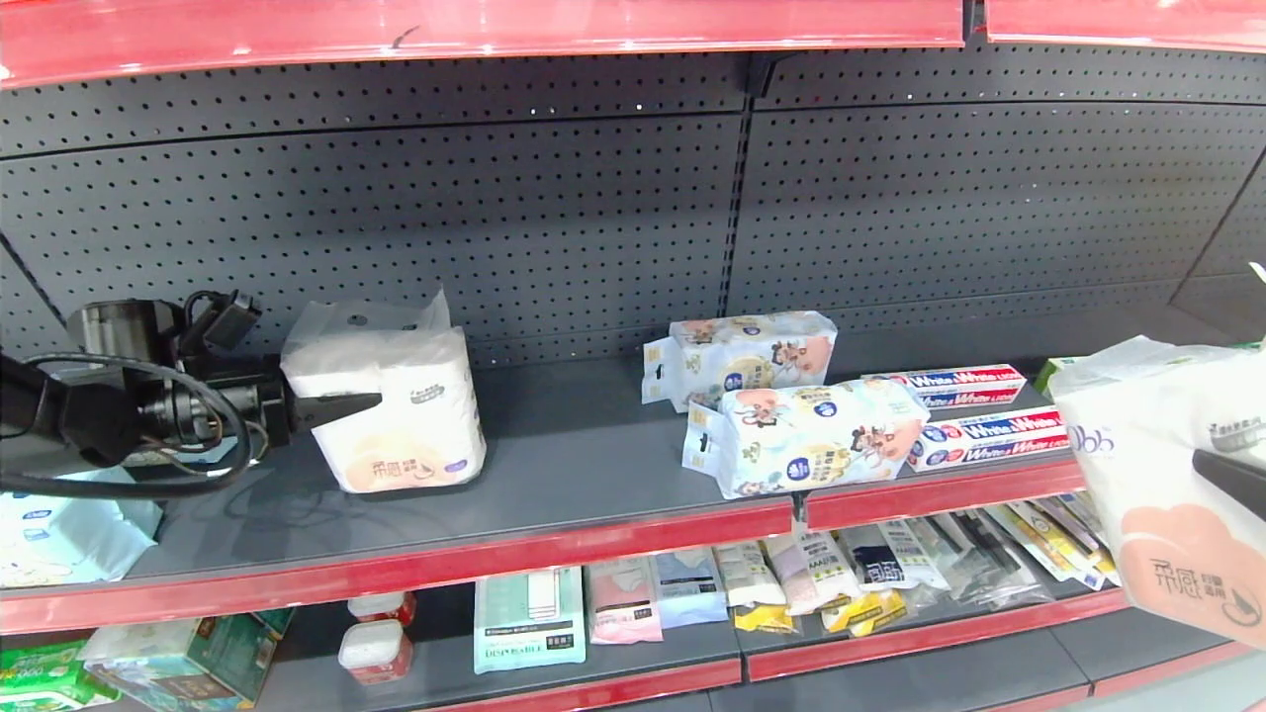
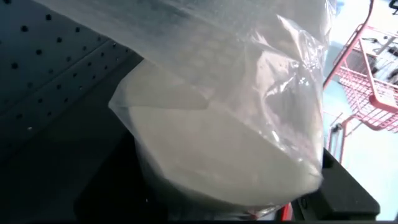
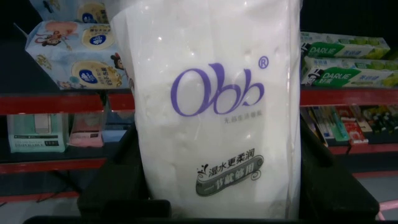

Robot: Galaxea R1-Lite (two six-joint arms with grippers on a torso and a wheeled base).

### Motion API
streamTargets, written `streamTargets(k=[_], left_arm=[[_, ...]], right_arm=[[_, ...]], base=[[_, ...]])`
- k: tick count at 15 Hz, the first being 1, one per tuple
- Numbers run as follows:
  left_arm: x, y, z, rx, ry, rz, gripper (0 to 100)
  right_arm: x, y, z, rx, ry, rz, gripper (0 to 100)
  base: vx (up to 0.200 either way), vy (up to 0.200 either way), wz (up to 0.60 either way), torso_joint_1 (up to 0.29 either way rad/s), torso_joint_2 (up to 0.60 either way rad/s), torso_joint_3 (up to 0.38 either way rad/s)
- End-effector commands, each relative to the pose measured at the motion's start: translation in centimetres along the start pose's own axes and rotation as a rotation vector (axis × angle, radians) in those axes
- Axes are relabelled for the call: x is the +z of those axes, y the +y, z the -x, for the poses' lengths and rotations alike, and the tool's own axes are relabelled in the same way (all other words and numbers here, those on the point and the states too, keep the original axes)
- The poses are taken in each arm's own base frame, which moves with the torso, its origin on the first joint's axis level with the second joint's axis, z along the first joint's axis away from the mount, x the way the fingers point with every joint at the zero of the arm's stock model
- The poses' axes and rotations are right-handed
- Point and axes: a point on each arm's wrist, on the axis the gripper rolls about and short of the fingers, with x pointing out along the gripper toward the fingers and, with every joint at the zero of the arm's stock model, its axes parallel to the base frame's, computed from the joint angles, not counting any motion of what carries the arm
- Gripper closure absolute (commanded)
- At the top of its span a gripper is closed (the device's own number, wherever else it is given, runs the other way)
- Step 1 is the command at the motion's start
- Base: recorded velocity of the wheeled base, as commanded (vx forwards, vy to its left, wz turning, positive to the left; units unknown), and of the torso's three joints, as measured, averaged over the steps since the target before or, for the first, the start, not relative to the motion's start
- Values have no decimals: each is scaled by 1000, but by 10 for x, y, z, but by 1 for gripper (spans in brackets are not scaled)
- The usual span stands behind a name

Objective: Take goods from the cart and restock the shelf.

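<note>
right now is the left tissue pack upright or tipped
Upright: the pack stands on its base on the shelf, top pointing up, with the left hand gripping its side.

Between the tissue pack [image 1: 396,405] gripped in the left fingers [image 1: 341,403] and the two wipe packs [image 1: 806,435] lies a bare stretch of shelf [image 1: 574,445], open from its front edge to the pegboard back [image 1: 495,218]. Ahead of the right fingers [image 1: 1231,475], which grip a second tissue pack [image 1: 1167,465], the wipe packs and toothpaste boxes [image 1: 989,435] occupy the shelf. The upper shelf [image 1: 475,30] sits well above both.
</note>
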Motion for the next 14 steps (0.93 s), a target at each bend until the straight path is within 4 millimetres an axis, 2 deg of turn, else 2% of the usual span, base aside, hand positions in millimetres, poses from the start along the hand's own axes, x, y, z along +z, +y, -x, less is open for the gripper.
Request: streamTargets(k=[1, 5, 14], left_arm=[[-6, -7, 14, 27, -4, 6, 100], [-11, -26, 22, 19, -9, 10, 100], [-30, -38, 28, 6, -18, 34, 100]], right_arm=[[0, 0, 0, 0, 0, 0, 100], [0, 0, -1, 1, 3, 0, 100], [0, 0, -1, 1, 3, 0, 100]], base=[[0, 0, 0, 0, 0, 0], [0, 0, 0, 0, 0, 0], [0, 0, 0, 0, 0, 0]])
